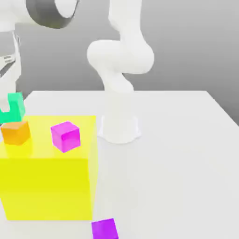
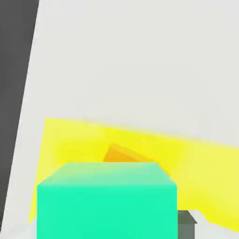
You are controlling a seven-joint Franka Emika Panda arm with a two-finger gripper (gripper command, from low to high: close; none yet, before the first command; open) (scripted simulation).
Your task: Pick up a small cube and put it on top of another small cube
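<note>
Exterior view: teal-green cube (image 1: 15, 108) seen above orange cube (image 1: 16, 132) at yellow block's (image 1: 51, 186) edge; gripper (image 1: 6, 70) state cannot be told.

Plain grey backdrop wall (image 1: 196, 42) behind a flat white table (image 1: 186, 154). Light is even and soft, with faint shadows on the tabletop. In the hand view a dark grey strip borders the white surface.

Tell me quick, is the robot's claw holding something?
Gripper: it sits around the green cube above the orange cube; whether it grips or has let go cannot be told.
</note>
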